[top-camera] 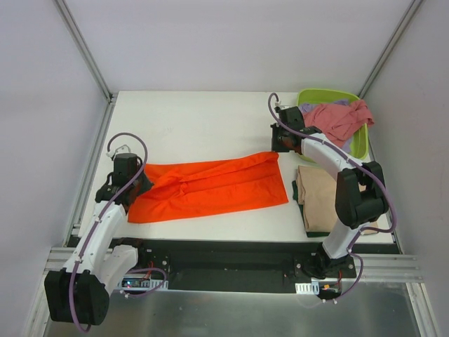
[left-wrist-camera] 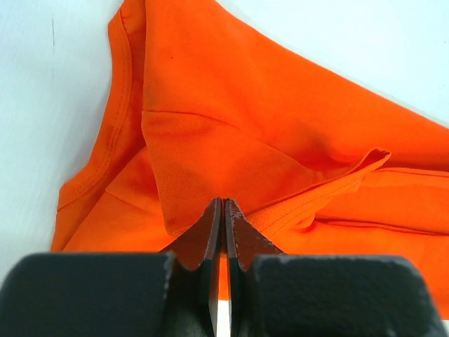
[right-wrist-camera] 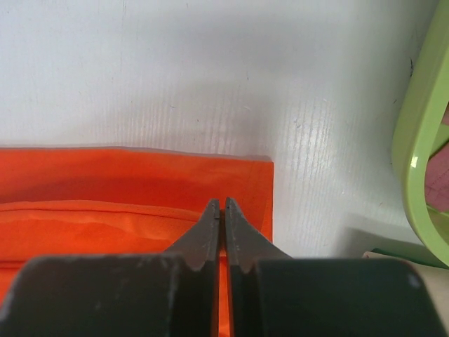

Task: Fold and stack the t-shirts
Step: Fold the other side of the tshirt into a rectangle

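The bright orange t-shirt lies folded into a long band across the middle of the table. My left gripper is at its left end; in the left wrist view the jaws are shut, pinching a raised fold of the orange cloth. My right gripper is at the shirt's far right corner; its jaws are shut on the orange cloth, which lies flat there. A folded tan t-shirt rests on a dark green one at the right.
The lime-green tub stands at the back right, holding a dusty pink shirt and a lavender one. Its rim shows just right of my right gripper. White walls and metal rails border the table.
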Tool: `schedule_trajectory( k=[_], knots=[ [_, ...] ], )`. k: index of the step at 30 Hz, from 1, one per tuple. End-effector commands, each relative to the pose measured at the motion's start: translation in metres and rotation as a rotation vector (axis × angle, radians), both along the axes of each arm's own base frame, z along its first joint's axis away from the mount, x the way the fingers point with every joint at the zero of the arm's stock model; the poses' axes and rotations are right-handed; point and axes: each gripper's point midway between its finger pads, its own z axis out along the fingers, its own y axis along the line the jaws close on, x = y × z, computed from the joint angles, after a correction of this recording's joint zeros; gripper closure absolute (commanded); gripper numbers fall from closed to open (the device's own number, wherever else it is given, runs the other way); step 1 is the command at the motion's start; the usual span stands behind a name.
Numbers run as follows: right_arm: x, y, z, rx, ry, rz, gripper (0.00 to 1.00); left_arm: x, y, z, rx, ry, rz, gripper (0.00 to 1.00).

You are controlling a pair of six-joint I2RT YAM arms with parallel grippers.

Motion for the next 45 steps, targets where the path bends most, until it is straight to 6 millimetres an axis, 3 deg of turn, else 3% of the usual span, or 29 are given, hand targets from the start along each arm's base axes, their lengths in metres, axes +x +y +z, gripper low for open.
schedule_trajectory(
  k=[1, 9, 12, 15, 16, 18, 22, 24, 28, 33, 37, 45],
  knots=[
    [0.004, 0.001, 0.019, 0.008, -0.053, 0.005, 0.99, -0.004, 0.0, 0.0, -0.041, -0.037, 0.065, 1.0],
    [-0.004, -0.008, 0.008, -0.016, -0.033, -0.017, 0.95, -0.015, -0.002, -0.011, -0.08, -0.037, 0.106, 0.97],
    [-0.009, -0.015, 0.007, -0.028, -0.036, -0.052, 0.9, -0.023, 0.006, -0.016, -0.077, -0.039, 0.167, 0.92],
    [-0.017, -0.027, 0.009, -0.054, -0.049, -0.115, 0.85, -0.028, 0.012, -0.008, -0.077, -0.08, 0.219, 0.89],
    [-0.021, -0.033, 0.013, -0.06, -0.062, -0.135, 0.78, -0.028, 0.013, -0.001, -0.085, -0.11, 0.225, 0.81],
    [-0.028, -0.04, 0.02, -0.065, -0.086, -0.157, 0.37, -0.029, 0.011, 0.01, -0.104, -0.157, 0.224, 0.38],
    [-0.04, -0.042, 0.034, -0.038, -0.117, -0.155, 0.24, -0.027, 0.003, 0.03, -0.152, -0.226, 0.194, 0.15],
    [-0.046, -0.034, 0.038, 0.011, -0.117, -0.121, 0.04, -0.026, -0.004, 0.037, -0.179, -0.235, 0.161, 0.01],
    [-0.063, -0.001, 0.043, 0.181, -0.084, -0.009, 0.04, -0.015, -0.027, 0.043, -0.24, -0.199, 0.049, 0.01],
    [-0.073, 0.037, 0.044, 0.375, -0.075, 0.127, 0.04, 0.005, -0.082, 0.038, -0.364, -0.139, -0.193, 0.01],
    [-0.068, 0.055, 0.026, 0.371, -0.02, 0.164, 0.04, 0.015, -0.085, 0.012, -0.297, -0.039, -0.168, 0.01],
    [-0.057, 0.074, -0.022, 0.341, 0.119, 0.173, 0.04, 0.031, -0.069, -0.036, -0.208, 0.124, -0.056, 0.01]
  ],
)
